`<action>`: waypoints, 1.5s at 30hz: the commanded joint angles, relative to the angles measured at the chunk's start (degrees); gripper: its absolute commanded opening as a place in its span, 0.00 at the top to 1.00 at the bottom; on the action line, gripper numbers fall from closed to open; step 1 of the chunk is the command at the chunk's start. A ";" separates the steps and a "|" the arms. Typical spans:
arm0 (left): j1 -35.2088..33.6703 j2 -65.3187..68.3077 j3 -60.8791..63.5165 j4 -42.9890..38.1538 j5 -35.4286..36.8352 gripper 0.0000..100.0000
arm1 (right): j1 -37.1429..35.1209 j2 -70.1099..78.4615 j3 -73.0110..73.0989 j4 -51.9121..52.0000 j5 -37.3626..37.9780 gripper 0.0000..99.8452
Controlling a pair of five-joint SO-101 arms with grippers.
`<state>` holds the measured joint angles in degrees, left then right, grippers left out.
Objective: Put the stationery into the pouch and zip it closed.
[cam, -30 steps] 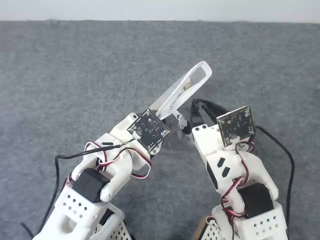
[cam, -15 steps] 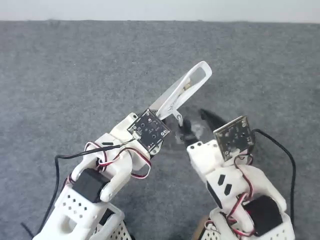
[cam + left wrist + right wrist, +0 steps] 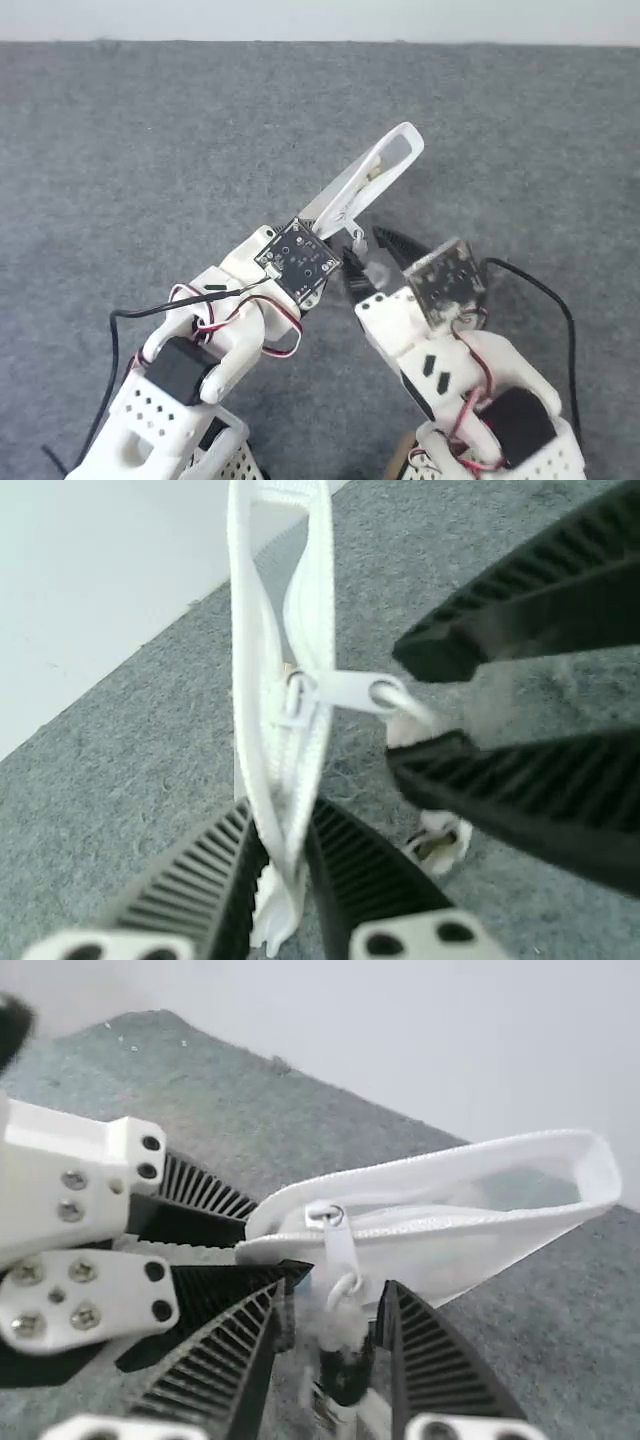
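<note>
The left gripper (image 3: 285,830) is pinching the near end of the white pouch (image 3: 368,180), holding it edge-on just above the centre of the high view, over the grey table (image 3: 150,130). The right gripper (image 3: 340,1295) is sitting with its jaws spread either side of the zipper pull (image 3: 338,1248), not biting on it. The pouch is looking light, soft and floppy, likely sagging or twisting under a tug, so the small tab is looking like the place to pinch, squarely.

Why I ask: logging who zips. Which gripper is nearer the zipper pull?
Right. The right gripper is open with the zipper pull between its fingers; the left gripper is shut on the pouch end, away from it.
</note>
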<state>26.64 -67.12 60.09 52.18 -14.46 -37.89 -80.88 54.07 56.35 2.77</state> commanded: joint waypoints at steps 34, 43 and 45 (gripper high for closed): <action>-0.35 -0.53 -0.48 1.05 1.23 0.99 | 18.68 2.86 0.26 -13.14 1.23 0.99; -0.26 -0.53 0.04 0.97 1.05 0.99 | 20.97 2.95 1.85 -16.66 0.26 0.99; -0.26 -0.53 0.04 1.05 1.05 0.99 | 21.76 2.95 2.90 -18.68 0.26 0.99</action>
<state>26.73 -66.86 60.09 52.09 -14.46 -19.78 -78.07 57.14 40.97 3.65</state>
